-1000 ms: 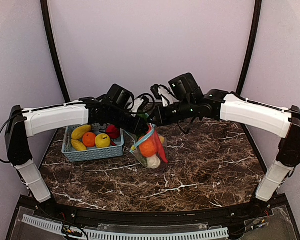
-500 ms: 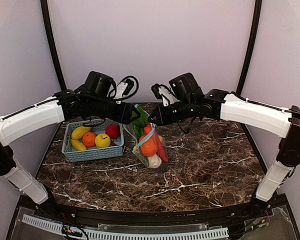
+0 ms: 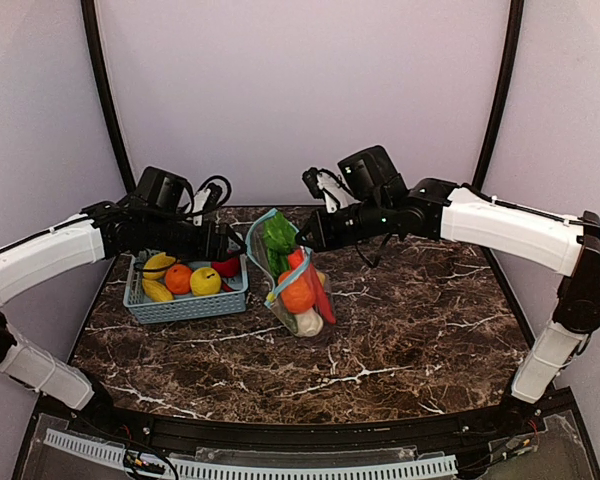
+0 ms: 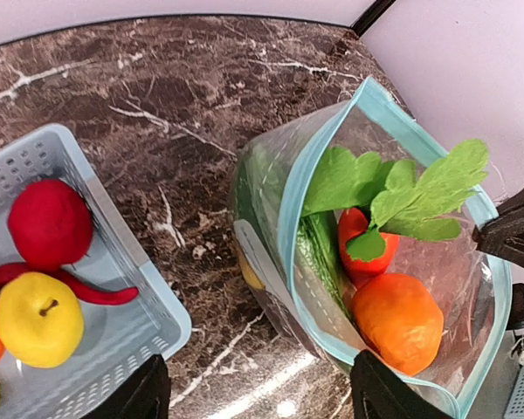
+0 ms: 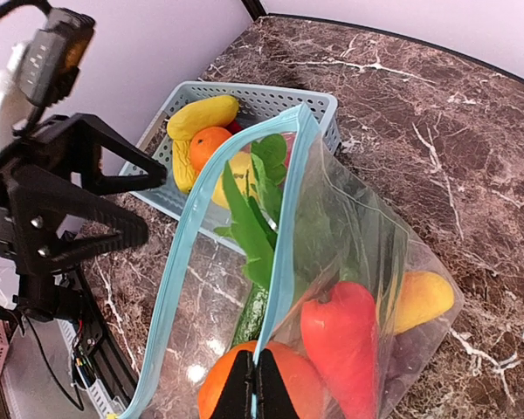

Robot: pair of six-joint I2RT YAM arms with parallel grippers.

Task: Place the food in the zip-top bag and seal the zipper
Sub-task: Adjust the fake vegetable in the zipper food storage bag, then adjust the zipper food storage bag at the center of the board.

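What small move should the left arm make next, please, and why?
Probably lower the open left gripper into the basket onto the round red piece. The right gripper is pinching the zipper, holding the zip-top bag with its mouth open, and several pieces lie in the basket.

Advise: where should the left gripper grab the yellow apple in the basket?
Yellow apple: pinch its round body from straight above, likely. It sits stem up, and the basket walls block sideways entry. Mind the red chili lying against it.
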